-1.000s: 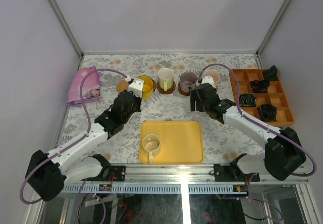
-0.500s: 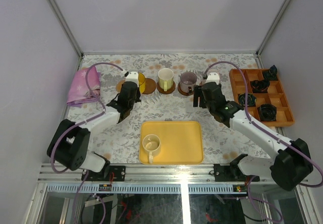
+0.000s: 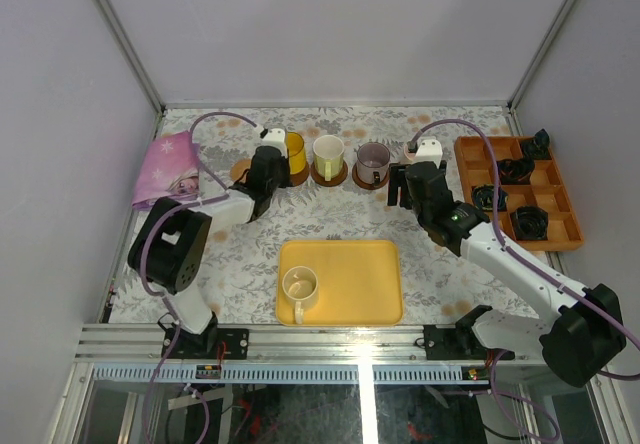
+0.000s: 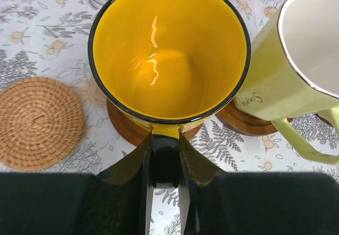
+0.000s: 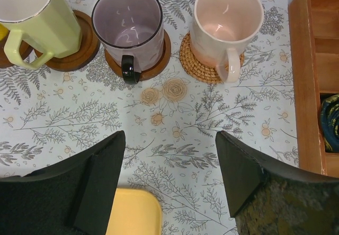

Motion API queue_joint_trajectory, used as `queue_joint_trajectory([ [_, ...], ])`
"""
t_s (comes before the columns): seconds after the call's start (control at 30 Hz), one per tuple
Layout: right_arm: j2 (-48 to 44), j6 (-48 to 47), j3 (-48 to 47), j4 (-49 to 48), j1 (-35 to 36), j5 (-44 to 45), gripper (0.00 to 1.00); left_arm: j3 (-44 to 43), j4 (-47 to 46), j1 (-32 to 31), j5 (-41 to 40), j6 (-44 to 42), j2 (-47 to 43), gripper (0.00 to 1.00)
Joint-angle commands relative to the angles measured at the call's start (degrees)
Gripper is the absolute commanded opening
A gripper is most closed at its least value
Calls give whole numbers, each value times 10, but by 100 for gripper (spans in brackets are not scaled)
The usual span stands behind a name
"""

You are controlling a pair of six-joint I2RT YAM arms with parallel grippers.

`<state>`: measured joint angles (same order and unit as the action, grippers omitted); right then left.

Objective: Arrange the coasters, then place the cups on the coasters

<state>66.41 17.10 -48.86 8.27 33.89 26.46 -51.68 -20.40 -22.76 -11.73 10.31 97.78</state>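
Soft, even light is falling from above, leaving only faint shadows on the counter (image 3: 240, 264). White glints are streaking the glossy inside of the yellow cup (image 4: 169, 60). The left tool (image 4: 165, 145) and right tool (image 5: 169, 139) are showing dark and slightly soft near their lenses.

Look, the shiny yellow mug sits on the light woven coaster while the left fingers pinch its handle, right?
No: the shiny yellow mug is held just above a dark wooden coaster, as the left wrist view shows; the light woven coaster lies bare beside it. The left fingers pinch its handle.
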Motion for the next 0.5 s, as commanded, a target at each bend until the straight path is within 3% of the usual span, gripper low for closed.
queue_joint_trajectory([
  [0.0, 0, -12, -8, -24, -3, 30, 77, -46, -94, 7, 22, 2, 25, 18],
  [0.47, 3, -9, -3, -17, -3, 34, 77, -62, -94, 17, 26, 2, 71, 18],
])
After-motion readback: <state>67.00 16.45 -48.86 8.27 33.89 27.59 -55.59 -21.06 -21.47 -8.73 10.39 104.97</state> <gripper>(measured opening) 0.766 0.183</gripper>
